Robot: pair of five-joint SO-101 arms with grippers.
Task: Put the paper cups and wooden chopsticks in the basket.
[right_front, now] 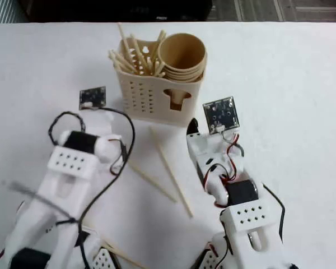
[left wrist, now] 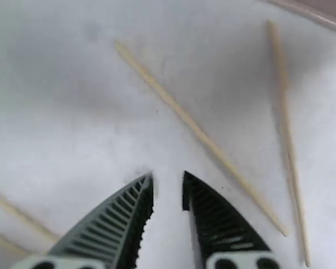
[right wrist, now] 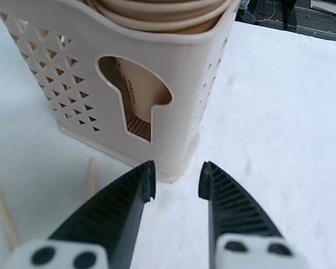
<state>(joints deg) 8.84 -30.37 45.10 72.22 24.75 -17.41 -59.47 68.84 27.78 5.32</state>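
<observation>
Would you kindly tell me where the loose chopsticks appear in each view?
High view: loose chopsticks lie in front of the basket.
Left wrist view: chopsticks lie beyond the left hand.
Right wrist view: chopstick ends lie beside the basket's base.
Shared landmark: the white table.

- I see the white counter (right_front: 302,84) lit brightly and evenly from overhead, almost washed out, with a dark room past its far edge.
- A small soft shadow sits under the left pincer (left wrist: 168,188), with broader grey shade farther out.
- The basket (right wrist: 190,84) casts only faint shade at its foot.
</observation>
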